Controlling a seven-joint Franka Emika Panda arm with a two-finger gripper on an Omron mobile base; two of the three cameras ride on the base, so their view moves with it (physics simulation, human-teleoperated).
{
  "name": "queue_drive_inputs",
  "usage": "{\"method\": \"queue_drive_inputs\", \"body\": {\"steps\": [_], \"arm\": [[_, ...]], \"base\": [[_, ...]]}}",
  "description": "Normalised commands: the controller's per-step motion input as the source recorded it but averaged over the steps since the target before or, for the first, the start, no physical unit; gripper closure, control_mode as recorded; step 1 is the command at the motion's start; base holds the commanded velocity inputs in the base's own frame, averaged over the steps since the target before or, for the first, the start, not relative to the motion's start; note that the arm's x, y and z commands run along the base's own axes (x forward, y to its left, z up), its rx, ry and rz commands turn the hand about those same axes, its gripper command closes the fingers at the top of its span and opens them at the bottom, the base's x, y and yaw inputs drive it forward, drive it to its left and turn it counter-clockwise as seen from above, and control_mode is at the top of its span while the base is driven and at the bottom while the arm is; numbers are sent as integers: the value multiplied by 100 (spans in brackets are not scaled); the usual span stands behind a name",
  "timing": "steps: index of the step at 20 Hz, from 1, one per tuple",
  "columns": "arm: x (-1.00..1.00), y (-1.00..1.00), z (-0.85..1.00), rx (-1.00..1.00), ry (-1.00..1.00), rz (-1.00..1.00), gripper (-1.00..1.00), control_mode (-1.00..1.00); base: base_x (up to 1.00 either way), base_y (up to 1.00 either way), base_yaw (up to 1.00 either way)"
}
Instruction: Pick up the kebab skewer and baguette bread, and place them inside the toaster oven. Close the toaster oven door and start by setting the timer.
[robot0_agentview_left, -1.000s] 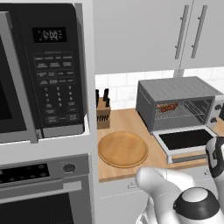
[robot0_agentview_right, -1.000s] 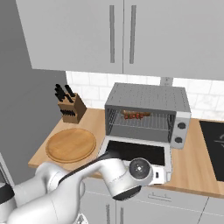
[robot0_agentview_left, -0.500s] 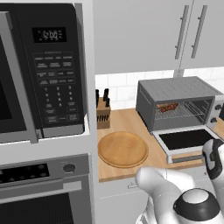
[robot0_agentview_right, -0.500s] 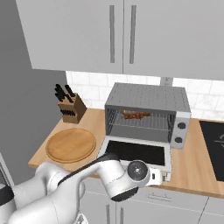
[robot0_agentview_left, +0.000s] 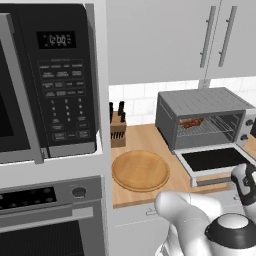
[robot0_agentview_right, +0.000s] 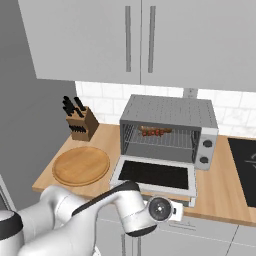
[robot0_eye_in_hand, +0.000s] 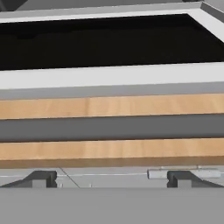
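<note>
dark finger tips of the gripper (robot0_eye_in_hand: 112, 178) stand spread wide, empty, just near of the dropped toaster oven door (robot0_agentview_right: 154, 174) (kebab skewer (robot0_agentview_right: 155, 131) on the rack in the toaster oven (robot0_agentview_right: 167, 129)).

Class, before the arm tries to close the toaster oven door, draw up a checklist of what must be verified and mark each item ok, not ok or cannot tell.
1. Kebab skewer on the rack inside the toaster oven: ok.
2. Baguette bread inside: cannot tell; none is visible on the rack.
3. Toaster oven door down flat, nothing lying on its glass: ok.
4. Gripper open, holding nothing: ok.
5. Gripper below the door's front edge, ready to lift: ok, in the hand view.
6. Wooden board clear of the door: ok.
</note>
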Motion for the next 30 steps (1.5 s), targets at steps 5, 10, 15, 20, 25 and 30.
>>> {"method": "queue_drive_inputs", "body": {"steps": [5,10,15,20,25,30], "arm": [[19,0,-7,0,-15,0,-100,-100],[6,0,-13,0,-4,0,-100,-100],[2,1,-2,0,-8,0,-100,-100],[13,2,-1,0,-6,0,-100,-100],[22,6,-5,0,-3,0,-100,-100],[15,4,-18,0,0,0,-100,-100]], "base": [[0,0,0],[0,0,0],[0,0,0],[0,0,0],[0,0,0],[0,0,0]]}}
